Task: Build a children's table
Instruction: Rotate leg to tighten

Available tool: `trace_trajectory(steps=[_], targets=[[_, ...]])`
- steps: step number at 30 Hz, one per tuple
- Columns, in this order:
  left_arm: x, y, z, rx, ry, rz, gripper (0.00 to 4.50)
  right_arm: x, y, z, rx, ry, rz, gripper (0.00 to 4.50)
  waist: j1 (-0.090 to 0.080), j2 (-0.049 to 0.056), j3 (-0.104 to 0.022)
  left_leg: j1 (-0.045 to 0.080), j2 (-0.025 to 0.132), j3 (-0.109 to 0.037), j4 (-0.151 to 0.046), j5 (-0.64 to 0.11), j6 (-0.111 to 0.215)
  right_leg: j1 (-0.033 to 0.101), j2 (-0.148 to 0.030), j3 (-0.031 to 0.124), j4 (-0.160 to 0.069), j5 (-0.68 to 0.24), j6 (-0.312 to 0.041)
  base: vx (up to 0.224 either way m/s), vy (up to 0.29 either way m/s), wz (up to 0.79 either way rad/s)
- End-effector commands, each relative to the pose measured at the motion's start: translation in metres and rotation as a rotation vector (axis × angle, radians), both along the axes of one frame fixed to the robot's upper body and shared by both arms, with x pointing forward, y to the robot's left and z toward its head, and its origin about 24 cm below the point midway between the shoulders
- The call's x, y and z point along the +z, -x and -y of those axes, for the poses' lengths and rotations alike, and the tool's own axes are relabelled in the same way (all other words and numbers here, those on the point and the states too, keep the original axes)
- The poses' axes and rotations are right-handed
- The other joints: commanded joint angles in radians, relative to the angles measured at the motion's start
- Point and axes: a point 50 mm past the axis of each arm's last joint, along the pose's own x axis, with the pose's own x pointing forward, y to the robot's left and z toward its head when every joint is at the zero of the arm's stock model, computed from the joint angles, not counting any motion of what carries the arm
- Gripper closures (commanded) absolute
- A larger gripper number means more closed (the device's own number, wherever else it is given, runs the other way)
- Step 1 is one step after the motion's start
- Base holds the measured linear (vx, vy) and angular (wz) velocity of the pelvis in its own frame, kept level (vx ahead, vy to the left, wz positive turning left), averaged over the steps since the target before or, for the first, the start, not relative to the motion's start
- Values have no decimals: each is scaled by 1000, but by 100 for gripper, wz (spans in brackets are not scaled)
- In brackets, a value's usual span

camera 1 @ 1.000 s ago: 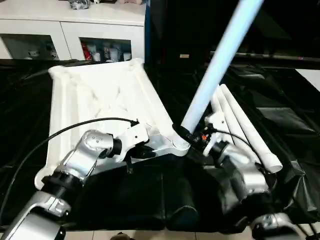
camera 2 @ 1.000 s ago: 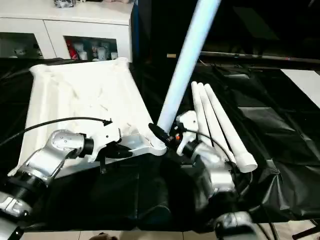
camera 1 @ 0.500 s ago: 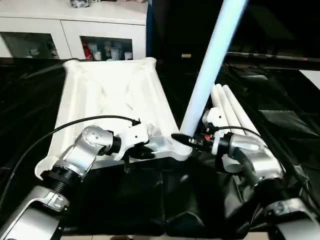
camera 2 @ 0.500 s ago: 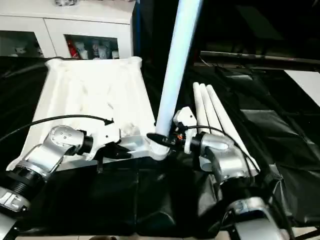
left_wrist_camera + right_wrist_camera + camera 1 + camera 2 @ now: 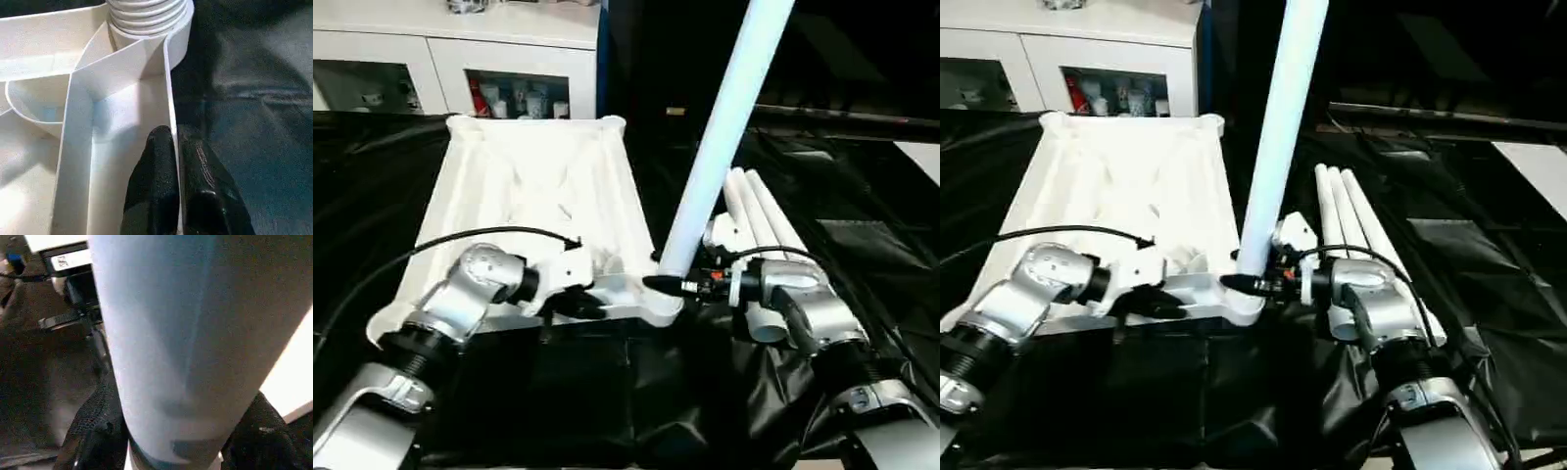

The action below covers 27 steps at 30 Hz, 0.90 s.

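Note:
The children's table top (image 5: 529, 186) lies upside down on black sheeting, ribbed underside up. One white leg (image 5: 724, 127) stands almost upright in the near right corner socket (image 5: 149, 19), leaning a little to the right. My right gripper (image 5: 671, 284) is shut on this leg just above the socket, and its black fingers (image 5: 93, 431) clasp the tube on both sides. My left gripper (image 5: 175, 139) is shut on the top's thin near rim wall (image 5: 168, 98), a short way left of that socket. Three more legs (image 5: 764, 220) lie side by side to the right of the top.
A white cabinet (image 5: 460, 59) with glass doors stands behind the table top. Crinkled black sheeting (image 5: 862, 225) covers the whole work surface. A pale surface edge (image 5: 920, 152) shows at the far right.
The leg has come more upright in the corner socket, and my right wrist has turned with it. The left gripper keeps its hold on the rim. The table top has shifted.

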Motion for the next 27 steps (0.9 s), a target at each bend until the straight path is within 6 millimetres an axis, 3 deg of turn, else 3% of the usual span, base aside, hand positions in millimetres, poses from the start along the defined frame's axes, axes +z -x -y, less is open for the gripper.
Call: trace_trajectory(steps=[1,4,7,9,10,11,12,13,14,16,17,18,19,20,21,22,23,24,25,26,27], targets=[[2,3,-2,-99,-74,-15,450,-55,29,16,23,185,-239,261,-3,25,-38,37,64,-22,-81,-388,-48,7,-63,37,-73,-135,-231,0,0,0],[2,2,-2,-86,-66,-10,450,-58,30,15,6,199,-227,261,-3,25,-38,36,63,-21,-81,-380,-49,8,-63,38,-72,-114,-233,0,0,0],[1,1,-1,-59,-58,-5,450,-60,24,15,-81,208,-208,261,-5,23,-35,38,63,-22,-84,-408,-60,5,-64,39,-76,-152,-229,0,0,0],[-2,-1,-2,-27,-67,2,450,-63,16,16,-201,224,-197,261,-9,22,-25,41,60,-25,-87,-490,-73,-3,-68,41,-89,-289,-207,0,0,0],[-2,-1,-2,-27,-67,2,450,-63,16,16,-201,224,-197,261,-15,20,-20,45,59,-32,-89,-542,-85,-8,-75,43,-98,-404,-184,0,0,0],[-5,-2,-3,9,-67,0,450,-64,12,16,-279,228,-198,261,-17,20,-20,46,61,-38,-90,-560,-94,-8,-78,43,-102,-453,-170,-64,-7,-10],[-7,-2,-3,33,-66,-3,450,-66,9,17,-328,231,-201,261,-25,20,-19,50,60,-49,-91,-611,-106,-13,-83,40,-112,-566,-131,0,0,0],[-9,-4,-3,99,-40,-15,450,-68,3,17,-457,231,-212,261,-30,21,-17,49,60,-52,-93,-622,-110,-14,-82,39,-114,-586,-123,-60,4,-15],[-9,-5,-3,115,-32,-19,450,-68,1,17,-489,230,-217,261,-39,20,-12,44,57,-60,-97,-655,-118,-14,-81,32,-116,-637,-105,0,0,0],[-10,-7,-2,188,-1,-32,450,-70,-6,16,-625,222,-247,261,-48,21,-14,45,54,-73,-100,-723,-130,-11,-79,16,-124,-687,-80,-76,20,-25],[-10,-8,-2,213,7,-36,450,-71,-8,16,-668,219,-260,261,-52,27,-12,46,54,-76,-102,-751,-132,-13,-77,11,-127,-690,-77,-79,24,-28],[-10,-8,-2,224,8,-35,450,-71,-8,15,-677,220,-260,261,-56,33,-13,50,54,-80,-105,-783,-139,-11,-73,4,-126,-670,-80,-75,36,-25],[-10,-9,-1,266,12,-33,450,-71,-10,15,-714,227,-259,261,-67,41,-11,40,56,-91,-122,-858,-145,6,-65,-18,-123,-612,-83,-73,40,-24],[-10,-11,0,311,20,-33,450,-71,-12,13,-750,238,-253,261,-65,44,-10,43,57,-90,-128,-887,-145,7,-61,-25,-123,-588,-87,-73,40,-24],[-11,-13,5,398,36,-34,450,-71,-15,11,-795,249,-247,261,-63,48,-9,33,61,-84,-149,-929,-147,24,-51,-37,-98,-510,-101,-54,32,-18],[-11,-13,5,398,36,-34,450,-71,-15,11,-795,249,-247,261,-50,50,-1,13,69,-65,-188,-957,-144,39,-33,-41,-58,-478,-109,-86,14,-4],[-12,-14,7,457,45,-38,450,-71,-17,8,-825,256,-243,261,-36,54,-2,4,68,-42,-208,-974,-147,44,-18,-46,-27,-465,-117,-130,-17,5],[-13,-13,14,508,56,-49,450,-71,-19,4,-859,251,-250,261,-7,37,-6,-20,67,0,-242,-937,-146,65,-5,-26,54,-417,-119,-113,-30,12],[-13,-11,26,553,69,-55,450,-69,-22,-2,-884,254,-249,261,-18,-17,-12,71,34,12,-131,-750,-139,-27,-52,5,-75,-670,-83,-8,-83,13],[-13,-9,33,575,77,-59,450,-68,-24,-7,-897,256,-248,261,-17,-16,12,201,1,-15,78,-580,-118,-157,-150,-4,-250,-949,-72,36,-53,3],[-13,-9,33,575,77,-59,450,-68,-24,-7,-897,256,-248,261,-29,-28,16,62,-20,-76,105,-193,-14,-21,-197,40,-208,-979,-63,93,-25,-31]])
